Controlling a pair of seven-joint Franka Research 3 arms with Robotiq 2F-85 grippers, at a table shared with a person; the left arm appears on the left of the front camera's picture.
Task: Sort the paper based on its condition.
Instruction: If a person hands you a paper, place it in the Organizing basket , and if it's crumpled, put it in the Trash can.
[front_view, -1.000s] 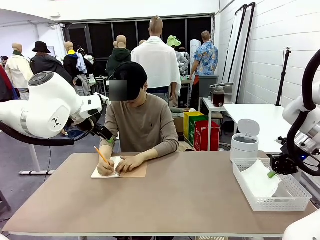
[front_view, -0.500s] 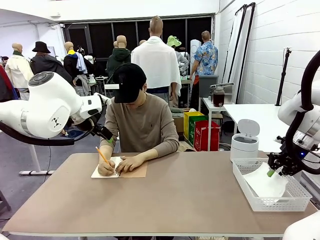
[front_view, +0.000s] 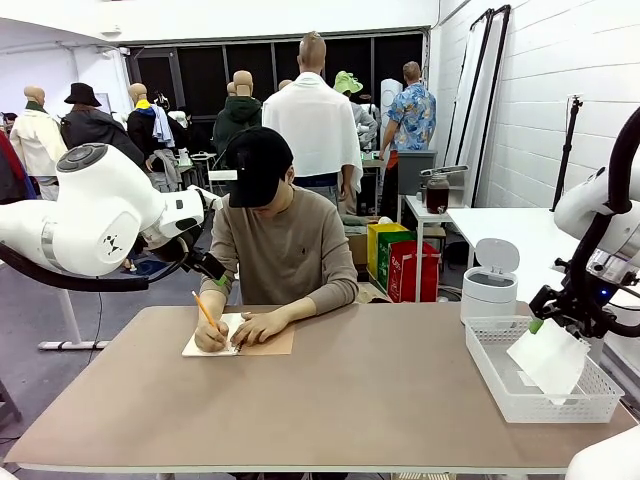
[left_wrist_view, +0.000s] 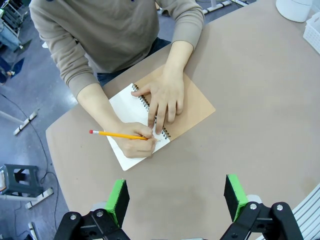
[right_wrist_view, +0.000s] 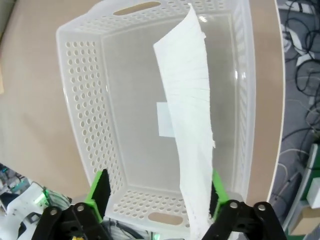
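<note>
Raised since a second ago, right hand (front_view: 540, 325) gapes open above the basket (front_view: 495, 375) at lower right; the paper (front_view: 548, 360) hangs lengthwise just below it, brushing one finger. Left hand (left_wrist_view: 172, 200), also open, waits across the desk (front_view: 350, 400).

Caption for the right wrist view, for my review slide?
Open right claw above a white basket, a paper sheet hanging along one finger.

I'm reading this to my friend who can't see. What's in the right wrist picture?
A white sheet of paper hangs over a holey white plastic basket, its near end against one green pad of the right gripper, whose jaws stand wide open. The basket sits on a tan table.
</note>
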